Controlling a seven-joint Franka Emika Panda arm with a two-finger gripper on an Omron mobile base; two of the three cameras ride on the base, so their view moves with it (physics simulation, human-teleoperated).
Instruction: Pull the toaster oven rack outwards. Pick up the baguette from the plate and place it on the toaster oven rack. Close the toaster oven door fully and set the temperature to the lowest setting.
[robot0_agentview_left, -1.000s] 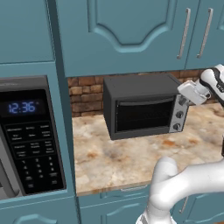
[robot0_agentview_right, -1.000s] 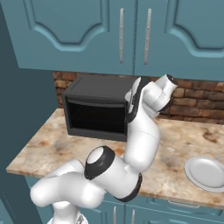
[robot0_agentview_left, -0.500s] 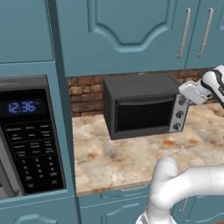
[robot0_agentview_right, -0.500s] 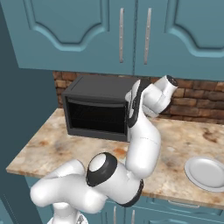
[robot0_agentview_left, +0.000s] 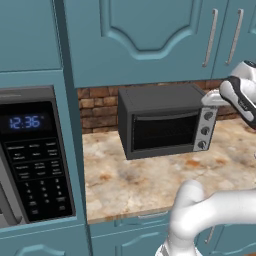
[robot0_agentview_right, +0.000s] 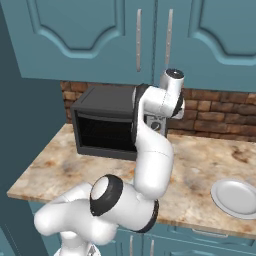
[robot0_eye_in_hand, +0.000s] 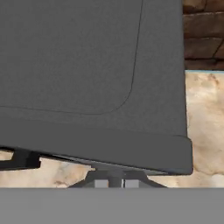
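I see teal upper cabinets with slim silver handles, a red-brown brick backsplash, a mottled beige stone counter, teal drawer fronts below, a black built-in microwave with blue clock digits at left

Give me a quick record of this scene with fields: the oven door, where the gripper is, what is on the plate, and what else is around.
toaster oven door: shut, flush with the front of the toaster oven
knobs: three on the silver side panel
gripper: at the oven's top corner above the panel; it does not grip the top knob
plate: bare, on the counter beside the oven
baguette: not on the plate
other: microwave with blue clock digits, brick backsplash
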